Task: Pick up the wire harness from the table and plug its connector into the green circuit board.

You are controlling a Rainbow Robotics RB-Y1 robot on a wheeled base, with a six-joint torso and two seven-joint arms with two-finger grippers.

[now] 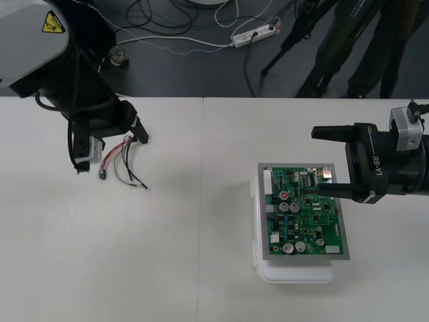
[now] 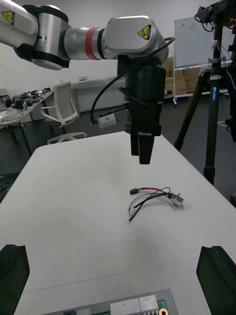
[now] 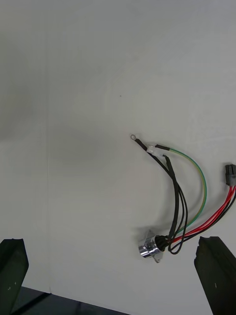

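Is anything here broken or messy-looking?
Nothing stands out. The wire harness lies loose on the table under the left gripper, and the green circuit board sits flat on its white base.

Two black-fingered tools, both spread wide.
The silver, red-ringed left arm hangs the left tool pointing straight down above the plain light counter; the right tool lies level over it.

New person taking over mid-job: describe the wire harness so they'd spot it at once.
On the light table, look to the left half, away from the green circuit board. Beneath the left gripper lies the wire harness: thin red, black and green wires ending in a round metal socket, the table's only loose item.
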